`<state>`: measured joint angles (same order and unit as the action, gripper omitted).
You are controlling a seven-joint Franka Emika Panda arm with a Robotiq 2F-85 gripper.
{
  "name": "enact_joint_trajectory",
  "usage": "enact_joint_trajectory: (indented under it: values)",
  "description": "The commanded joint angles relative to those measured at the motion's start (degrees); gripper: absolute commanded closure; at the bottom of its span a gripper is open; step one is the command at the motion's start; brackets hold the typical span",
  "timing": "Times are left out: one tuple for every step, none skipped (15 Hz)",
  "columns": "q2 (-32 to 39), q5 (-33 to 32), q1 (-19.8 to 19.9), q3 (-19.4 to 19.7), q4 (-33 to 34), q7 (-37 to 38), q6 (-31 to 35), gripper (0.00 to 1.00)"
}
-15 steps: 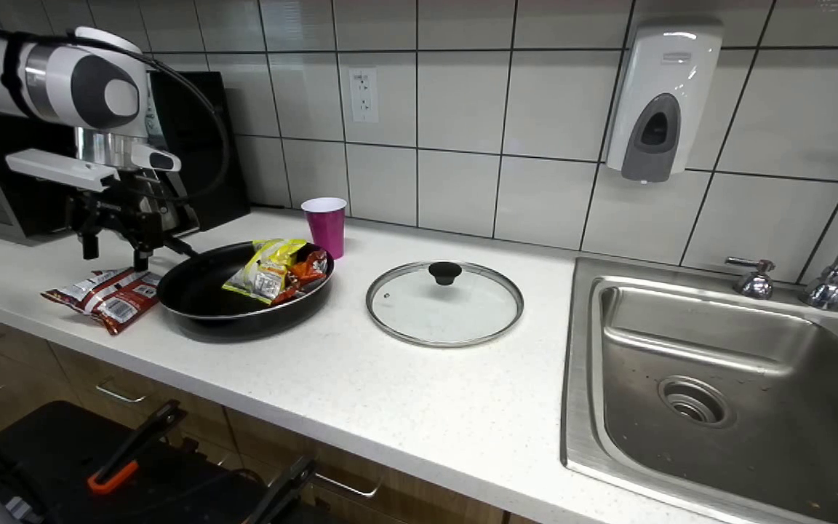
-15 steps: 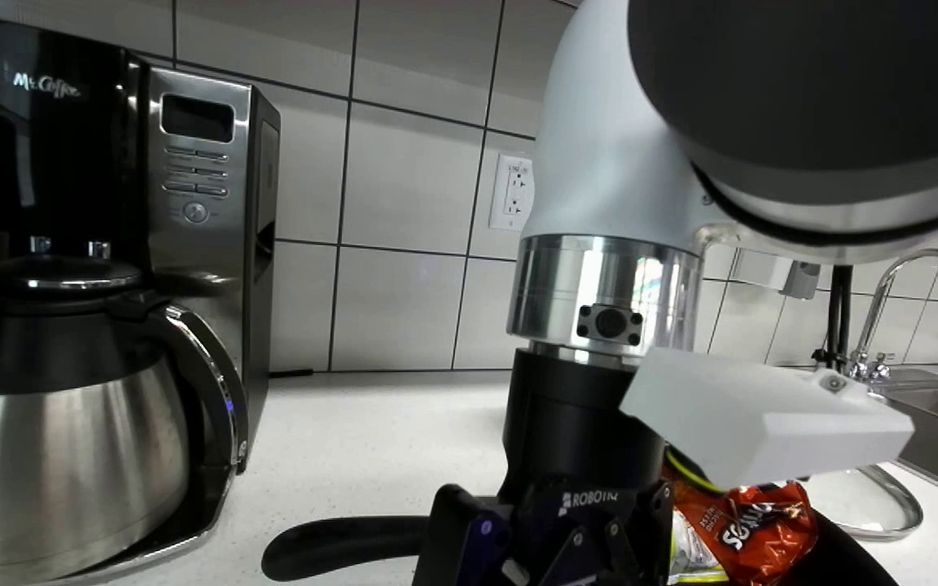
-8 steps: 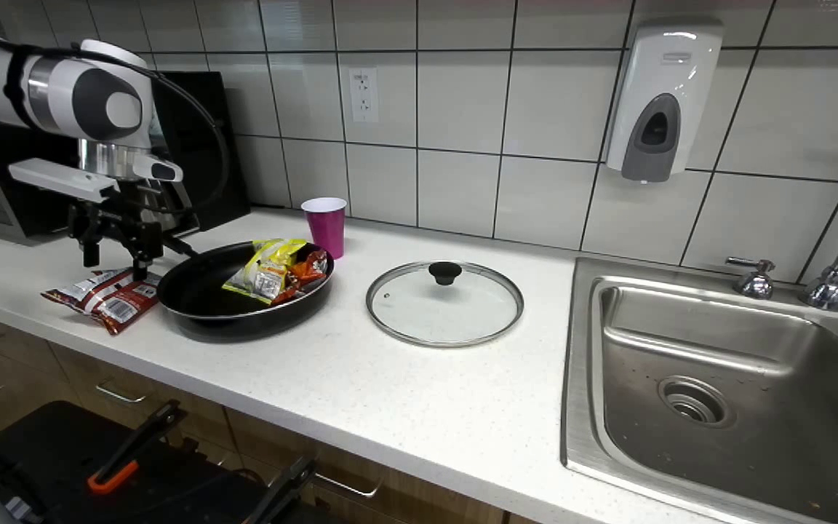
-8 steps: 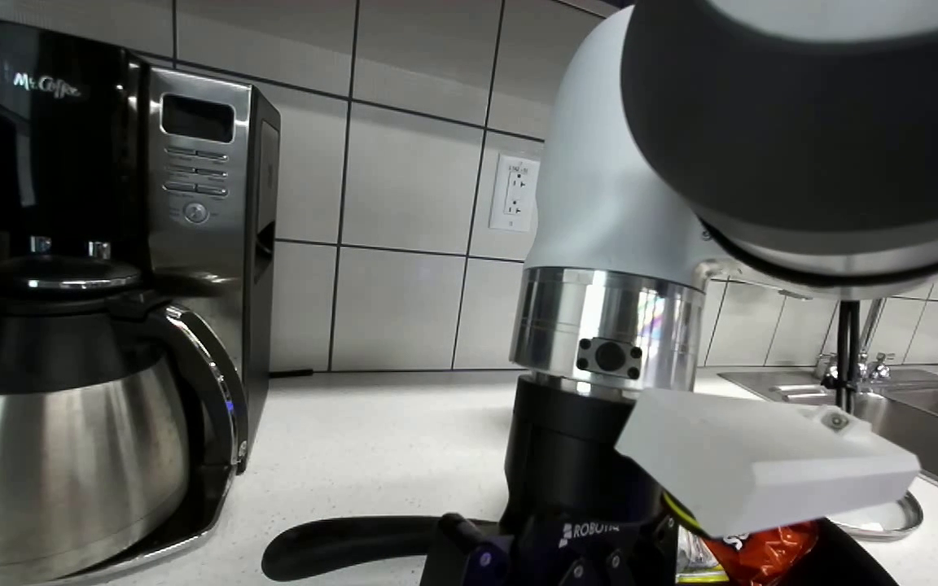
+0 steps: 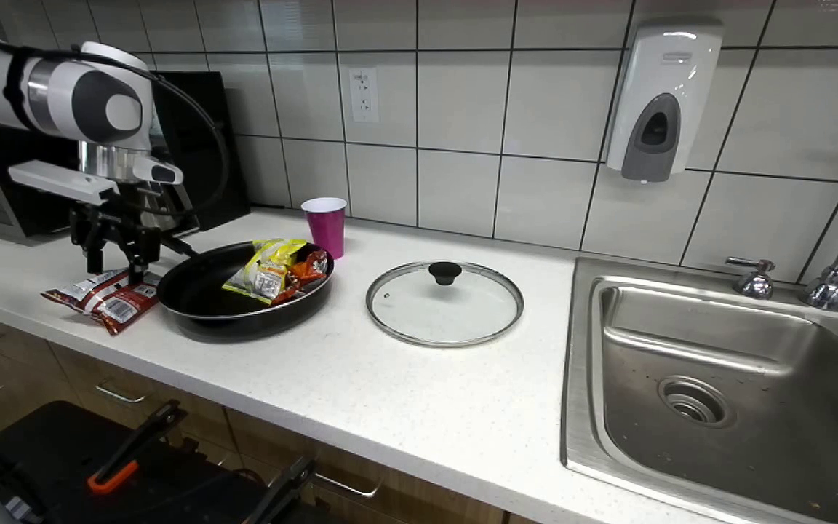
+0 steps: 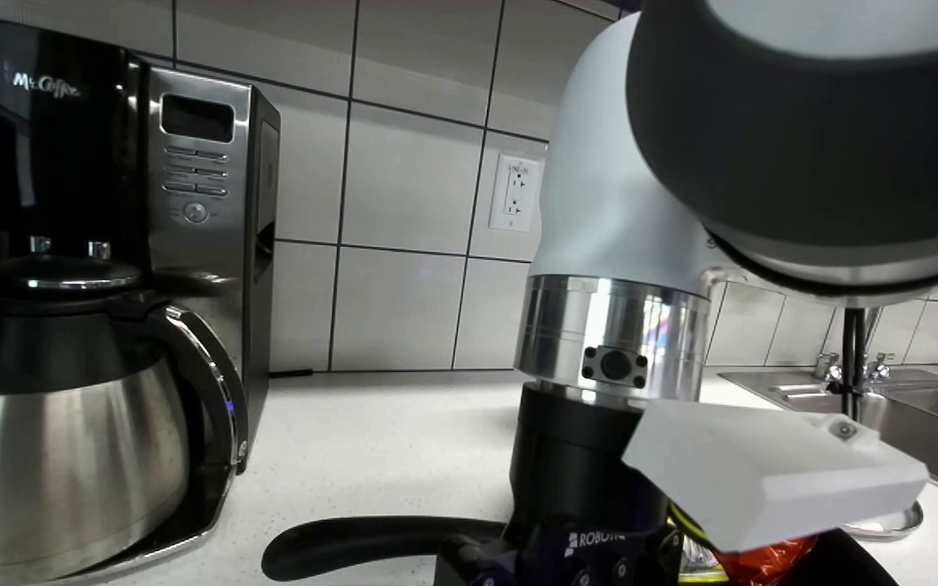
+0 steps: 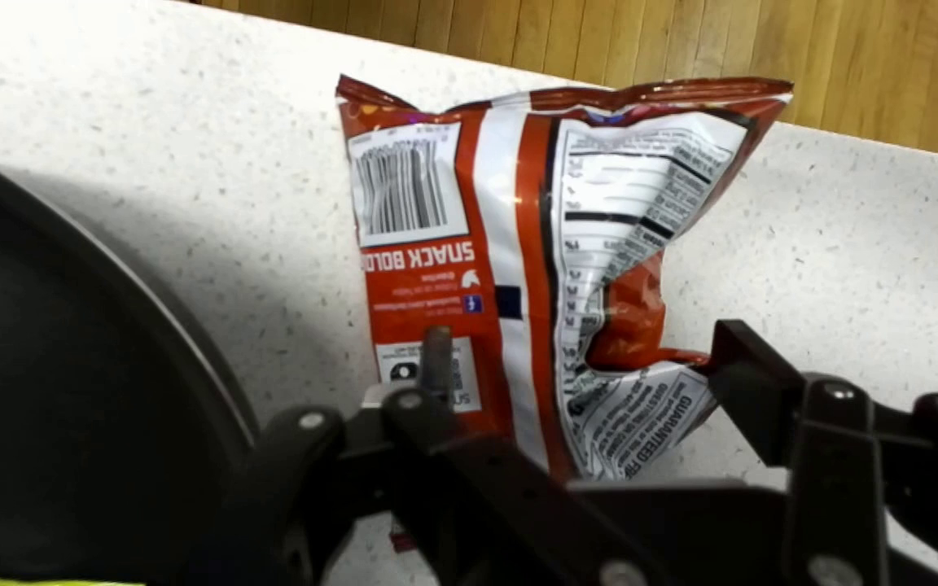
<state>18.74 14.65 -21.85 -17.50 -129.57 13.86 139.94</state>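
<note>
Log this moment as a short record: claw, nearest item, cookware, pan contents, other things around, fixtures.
claw: jaws apart over the red snack bag; contact unclear
nearest item: red snack bag, lying on the counter beside the pan
cookware: black pan; glass lid lying flat, black knob up, between pan and sink in an exterior view
pan contents: yellow bag; orange bag
other: magenta cup, upright behind the pan; coffee maker
fixtures: steel sink; wall-mounted soap dispenser
</note>
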Motion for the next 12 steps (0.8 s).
enact_joint_trajectory:
  values:
    - [-0.91, 1.06, 0.50, -0.62, -1.06, 0.76, 0.98, 0.50]
    - [-0.87, 0.96, 0.45, -0.60, -1.02, 0.81, 0.94, 0.58]
    - [-0.84, 0.97, 0.44, -0.62, -1.00, 0.79, 0.95, 0.65]
    - [-0.83, 0.98, 0.44, -0.64, -0.98, 0.78, 0.93, 0.73]
    - [-0.83, 0.96, 0.43, -0.63, -0.97, 0.79, 0.91, 0.80]
    - [-0.83, 0.90, 0.42, -0.61, -0.94, 0.82, 0.81, 0.89]
    - [-0.82, 0.87, 0.42, -0.60, -0.89, 0.82, 0.72, 0.95]
    - [-0.80, 0.84, 0.42, -0.60, -0.84, 0.79, 0.65, 0.99]
    - [-0.78, 0.80, 0.43, -0.58, -0.79, 0.78, 0.59, 1.00]
    - [-0.75, 0.75, 0.44, -0.57, -0.69, 0.73, 0.47, 1.00]
    - [-0.75, 0.66, 0.44, -0.55, -0.60, 0.70, 0.38, 1.00]
    - [-0.78, 0.63, 0.44, -0.58, -0.46, 0.56, 0.35, 1.00]
